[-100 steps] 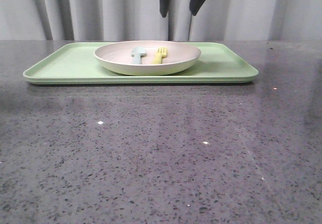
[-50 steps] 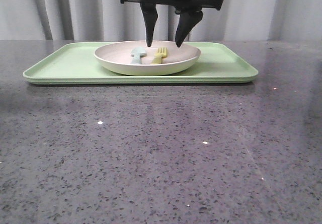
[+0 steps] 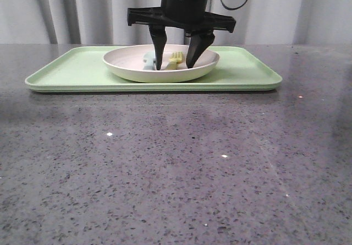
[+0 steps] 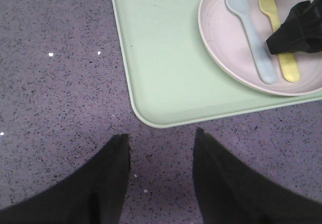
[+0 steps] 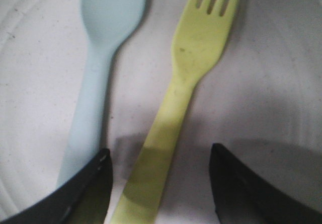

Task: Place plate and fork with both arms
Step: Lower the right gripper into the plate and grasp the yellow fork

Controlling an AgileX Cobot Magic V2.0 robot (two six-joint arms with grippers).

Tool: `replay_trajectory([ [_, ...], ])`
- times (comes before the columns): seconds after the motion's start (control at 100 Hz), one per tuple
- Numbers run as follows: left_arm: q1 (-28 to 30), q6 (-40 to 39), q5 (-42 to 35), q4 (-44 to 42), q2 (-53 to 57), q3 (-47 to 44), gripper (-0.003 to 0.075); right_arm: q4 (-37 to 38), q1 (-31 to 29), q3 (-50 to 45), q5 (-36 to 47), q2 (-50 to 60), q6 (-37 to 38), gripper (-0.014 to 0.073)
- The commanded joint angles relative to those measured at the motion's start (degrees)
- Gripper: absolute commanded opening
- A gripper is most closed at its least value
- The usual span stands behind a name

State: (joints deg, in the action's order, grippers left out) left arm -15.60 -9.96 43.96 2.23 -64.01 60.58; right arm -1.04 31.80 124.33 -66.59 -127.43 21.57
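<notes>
The fork [image 5: 187,78], a small yellow plastic piece with short tines and a thick, flattened handle, lies inside the plate [image 3: 124,64] with its tines pointing away from the robot. Its surface is matte and faintly speckled in the right wrist view. Just beside it, on its left in the front view, lies a pale blue-grey spoon [image 5: 100,68] of similar length, smooth, with a rounded bowl; the two run roughly parallel without touching.

The right gripper [image 3: 175,67] reaches down into the plate with its two tapering black fingers spread apart, one on either side of the fork's handle. One finger [image 5: 83,196] overlaps the end of the spoon's handle in the right wrist view. The jaws are released and grip nothing.

The plate is a wide, shallow round dish, matte cream-white with a pinkish tint and a raised rim. It sits on a flat rectangular light green tray [image 3: 71,69] with rounded corners and a low lip.

The tray rests on a dark grey speckled table [image 3: 176,168] with a polished, stone-like look.

The left gripper [image 4: 160,141] hovers over the bare table near a tray corner, its pointed black fingers parted and holding nothing.
</notes>
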Motion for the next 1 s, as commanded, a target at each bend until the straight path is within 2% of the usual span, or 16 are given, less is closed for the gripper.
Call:
replay_trajectory([
  [0.0,-0.5,-0.5,-3.6,0.3,1.3,1.6,0.0303,0.1,0.1,1.9,2.3,3.7,0.1,0.0435],
  [0.07,-0.5,-0.5,-3.6,0.3,1.3,1.6,0.0303,0.1,0.1,1.9,2.3,3.5,0.1,0.0426],
  [0.22,-0.5,-0.5,-3.6,0.3,1.3,1.6,0.0302,0.1,0.0,1.9,2.1,3.2,0.1,0.0317],
  [0.46,-0.5,-0.5,-3.6,0.3,1.3,1.6,0.0302,0.1,0.0,1.9,2.3,3.2,0.1,0.0228],
  [0.72,-0.5,-0.5,-3.6,0.3,1.3,1.6,0.0302,0.1,0.0,1.9,2.3,3.2,0.1,0.0018],
  [0.99,-0.5,-0.5,-3.6,0.3,1.3,1.6,0.0302,0.1,0.0,1.9,2.3,3.4,0.1,-0.0015],
])
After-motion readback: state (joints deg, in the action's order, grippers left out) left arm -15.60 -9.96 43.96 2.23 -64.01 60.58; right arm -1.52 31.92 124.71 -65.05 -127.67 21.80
